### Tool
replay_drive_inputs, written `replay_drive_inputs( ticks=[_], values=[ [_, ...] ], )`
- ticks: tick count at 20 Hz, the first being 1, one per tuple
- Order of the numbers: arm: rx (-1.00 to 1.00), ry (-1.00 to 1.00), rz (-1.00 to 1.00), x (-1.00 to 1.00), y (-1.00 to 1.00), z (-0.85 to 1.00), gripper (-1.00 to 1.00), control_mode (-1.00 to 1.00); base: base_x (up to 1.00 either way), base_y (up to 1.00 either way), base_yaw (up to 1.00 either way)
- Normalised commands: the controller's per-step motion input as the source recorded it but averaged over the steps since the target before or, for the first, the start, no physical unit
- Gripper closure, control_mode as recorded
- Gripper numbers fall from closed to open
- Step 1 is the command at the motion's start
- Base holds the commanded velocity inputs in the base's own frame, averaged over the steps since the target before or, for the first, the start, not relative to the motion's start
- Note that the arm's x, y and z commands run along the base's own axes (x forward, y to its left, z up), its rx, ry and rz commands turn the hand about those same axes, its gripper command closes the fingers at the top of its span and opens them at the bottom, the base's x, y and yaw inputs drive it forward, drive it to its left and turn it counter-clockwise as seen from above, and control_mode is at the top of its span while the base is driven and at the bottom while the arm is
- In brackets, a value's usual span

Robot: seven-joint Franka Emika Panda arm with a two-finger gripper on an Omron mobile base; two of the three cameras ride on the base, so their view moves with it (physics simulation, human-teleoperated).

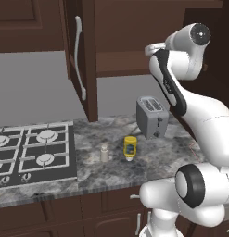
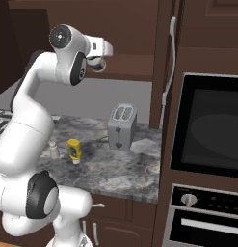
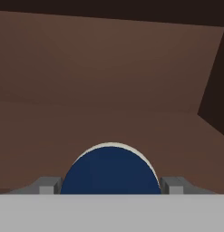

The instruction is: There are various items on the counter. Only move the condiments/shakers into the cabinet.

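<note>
A white jar with a dark blue lid sits between my gripper's two fingertips, and the gripper is shut on it. Around the jar is the brown inside of the cabinet. From the right base view, my hand reaches at shelf height into the open cabinet. The slim yellow squeeze bottle and the small pale grey shaker stand side by side on the speckled counter, well below the hand.
The grey toaster stands at the back of the counter under the cabinet. The open cabinet door with its long silver handle juts out on the left. A black stovetop lies left; a built-in oven stands right.
</note>
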Motion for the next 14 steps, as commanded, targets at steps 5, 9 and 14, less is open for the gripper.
replay_drive_inputs(
  ticks=[5,9,14],
  values=[
    [-0.02,0.00,0.00,0.45,-0.01,-0.04,1.00,-1.00,0.00,0.00,0.00],
    [-0.01,0.01,0.00,0.52,0.00,-0.22,1.00,-1.00,0.00,0.00,0.00],
    [-0.02,0.01,0.00,0.56,0.00,-0.41,1.00,-1.00,0.00,0.00,0.00]
  ],
)
